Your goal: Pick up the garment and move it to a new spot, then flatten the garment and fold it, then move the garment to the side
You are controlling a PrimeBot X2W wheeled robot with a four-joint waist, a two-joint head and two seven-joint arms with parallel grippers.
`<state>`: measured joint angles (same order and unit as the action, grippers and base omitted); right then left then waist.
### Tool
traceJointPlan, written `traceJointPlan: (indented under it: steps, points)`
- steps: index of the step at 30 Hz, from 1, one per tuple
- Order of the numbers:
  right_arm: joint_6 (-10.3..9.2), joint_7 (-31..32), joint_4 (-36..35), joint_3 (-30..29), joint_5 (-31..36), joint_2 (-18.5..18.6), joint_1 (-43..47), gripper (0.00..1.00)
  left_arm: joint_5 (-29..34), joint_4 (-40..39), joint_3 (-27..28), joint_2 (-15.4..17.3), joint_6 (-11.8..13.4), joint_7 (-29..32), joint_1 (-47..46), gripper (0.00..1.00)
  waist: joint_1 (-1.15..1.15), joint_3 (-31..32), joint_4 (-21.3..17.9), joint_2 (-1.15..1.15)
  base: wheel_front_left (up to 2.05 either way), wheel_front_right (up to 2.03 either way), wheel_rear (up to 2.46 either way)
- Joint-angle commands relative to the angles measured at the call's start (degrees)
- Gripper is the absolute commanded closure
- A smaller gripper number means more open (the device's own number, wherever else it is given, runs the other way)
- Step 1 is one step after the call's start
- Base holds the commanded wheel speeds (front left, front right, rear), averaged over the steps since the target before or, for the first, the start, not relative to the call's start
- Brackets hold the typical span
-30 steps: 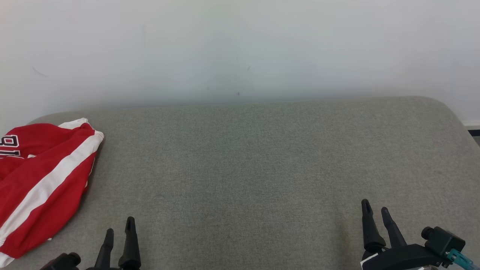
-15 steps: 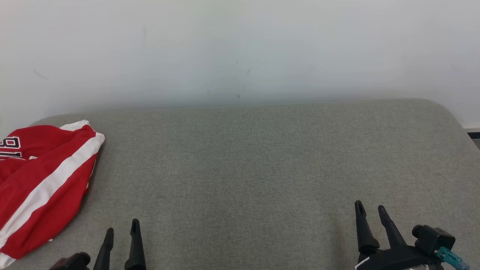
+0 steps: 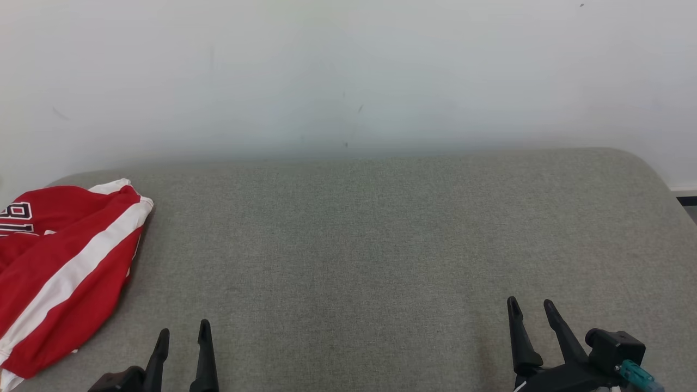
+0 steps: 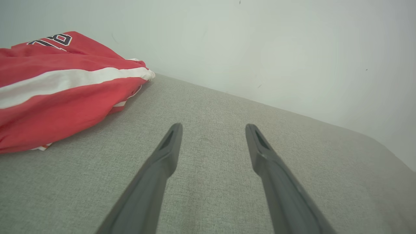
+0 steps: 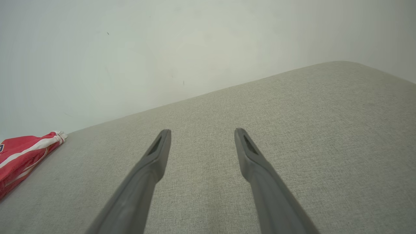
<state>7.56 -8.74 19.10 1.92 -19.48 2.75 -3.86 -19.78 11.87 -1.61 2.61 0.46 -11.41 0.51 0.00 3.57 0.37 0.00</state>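
Note:
The garment [image 3: 60, 267] is red with a white stripe and dark lettering, lying bunched at the far left of the grey cushioned surface [image 3: 381, 234]. In the left wrist view the garment [image 4: 58, 91] sits up and to the left of the fingers; in the right wrist view the garment [image 5: 22, 156] shows at the left edge. My left gripper [image 3: 184, 336] stands open at the lower left, a short way right of the garment and apart from it. My right gripper [image 3: 531, 307] is open at the lower right, with nothing between its fingers.
A pale wall [image 3: 348, 71] rises right behind the grey surface. The surface rounds off at its far right corner [image 3: 648, 163], with a strip of floor and dark skirting [image 3: 687, 200] beyond it.
The head view has tipped so the whole scene sits slightly lower. Against the surface, both grippers have stayed about as far forward, the left drifting a little right, the right a little left.

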Motion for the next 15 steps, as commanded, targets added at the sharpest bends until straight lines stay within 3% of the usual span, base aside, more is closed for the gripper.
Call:
traceJointPlan:
  steps: [1,15]
  points:
    - [-0.1,-0.56,-0.04,0.28,1.77,0.18,0.26,0.0,1.81,-0.05,-0.22,0.33,0.15,-0.65,0.62,0.0,0.0,0.2,0.03,0.0,0.0,0.0,0.0]
    - [-0.12,-1.74,0.58,0.97,8.3,0.19,0.75,0.0,7.19,0.31,-0.48,0.37,0.65,-2.3,1.45,0.0,0.0,1.21,0.15,0.0,0.0,0.0,0.0]
